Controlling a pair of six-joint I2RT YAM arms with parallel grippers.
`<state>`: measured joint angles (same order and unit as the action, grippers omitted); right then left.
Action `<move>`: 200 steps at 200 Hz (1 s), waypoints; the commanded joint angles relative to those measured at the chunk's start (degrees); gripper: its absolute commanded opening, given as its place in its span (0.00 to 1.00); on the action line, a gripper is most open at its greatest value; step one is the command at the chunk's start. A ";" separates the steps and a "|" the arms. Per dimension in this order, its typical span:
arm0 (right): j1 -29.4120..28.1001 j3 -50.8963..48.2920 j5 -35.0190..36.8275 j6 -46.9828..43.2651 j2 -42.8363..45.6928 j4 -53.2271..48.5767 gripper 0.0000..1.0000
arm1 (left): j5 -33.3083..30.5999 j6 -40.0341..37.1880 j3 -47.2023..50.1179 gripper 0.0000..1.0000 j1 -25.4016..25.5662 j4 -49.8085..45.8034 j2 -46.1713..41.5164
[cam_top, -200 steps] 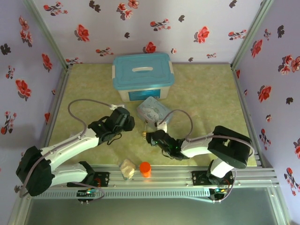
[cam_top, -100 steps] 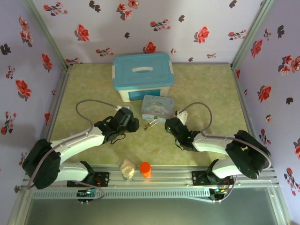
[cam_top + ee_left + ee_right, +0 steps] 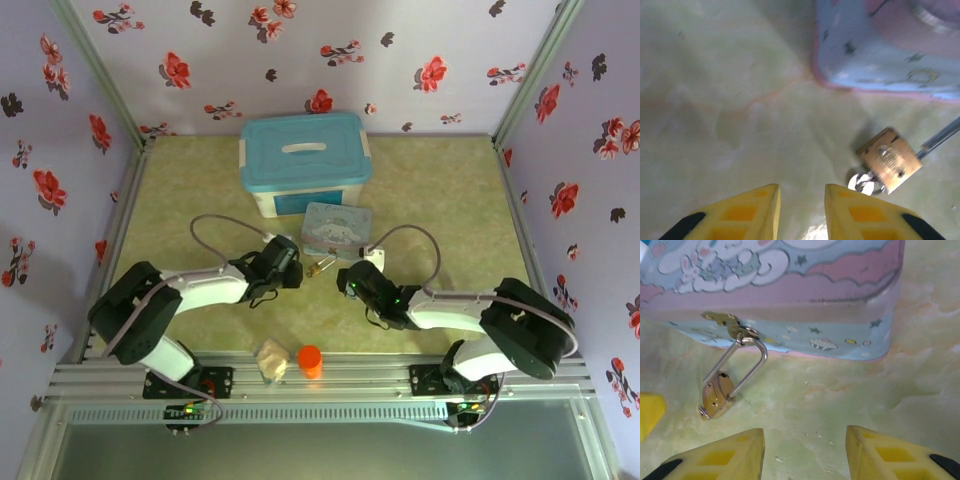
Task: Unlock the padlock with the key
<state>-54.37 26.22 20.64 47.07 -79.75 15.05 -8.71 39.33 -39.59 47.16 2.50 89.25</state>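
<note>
Brass padlock [image 3: 716, 396] on tin hasp [image 3: 726, 321], key [image 3: 865, 182] perhaps in it; left tool [image 3: 801, 210] and right tool [image 3: 805, 450] agape, empty.

Soft, even, bright light; left wrist view blurred, right wrist view sharper.

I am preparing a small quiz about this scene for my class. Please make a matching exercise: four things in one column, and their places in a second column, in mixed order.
Things
1. padlock
2. cartoon tin
3. blue-lidded storage box
4. orange cylinder

Places
A. at the near edge of the table, beside the beige lump
B. hooked by its shackle on the tin's latch
C. at the table's far end
D. directly in front of the storage box

Pairs: 1-B, 2-D, 3-C, 4-A
</note>
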 commanded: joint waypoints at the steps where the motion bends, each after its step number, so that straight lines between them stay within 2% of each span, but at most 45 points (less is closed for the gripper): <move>1: -0.30 -2.05 0.38 2.60 0.78 3.13 0.45 | 0.96 -6.69 -2.67 0.28 0.48 10.55 2.54; 49: -0.29 -5.90 2.49 3.82 6.84 -0.07 0.45 | 9.93 -7.70 0.70 0.27 0.53 25.65 8.82; 71: -0.32 -7.50 3.16 4.43 9.07 -0.83 0.45 | 13.30 -6.73 2.18 0.31 0.65 30.67 10.76; 87: -0.25 -7.98 3.44 4.52 10.15 -1.89 0.46 | 13.43 -4.36 4.88 0.32 1.44 35.66 10.54; 133: -0.24 -8.56 3.67 4.69 8.35 -0.66 0.46 | 13.96 -2.97 6.16 0.32 6.57 38.34 9.07; 156: -0.22 -8.20 0.74 2.70 5.65 3.65 0.47 | 13.41 -0.34 6.31 0.30 8.11 39.65 10.78; 178: 0.47 -8.72 -4.43 0.63 3.50 9.96 0.50 | 10.32 2.38 8.62 0.24 7.91 42.01 10.85; 200: 0.76 -6.58 -6.38 -2.16 2.34 8.09 0.51 | 10.31 3.21 11.31 0.23 7.51 43.48 6.90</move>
<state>-54.04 18.00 17.69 48.49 -76.20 20.84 3.33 39.97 -31.18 55.22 42.85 99.37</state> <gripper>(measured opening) 0.509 0.232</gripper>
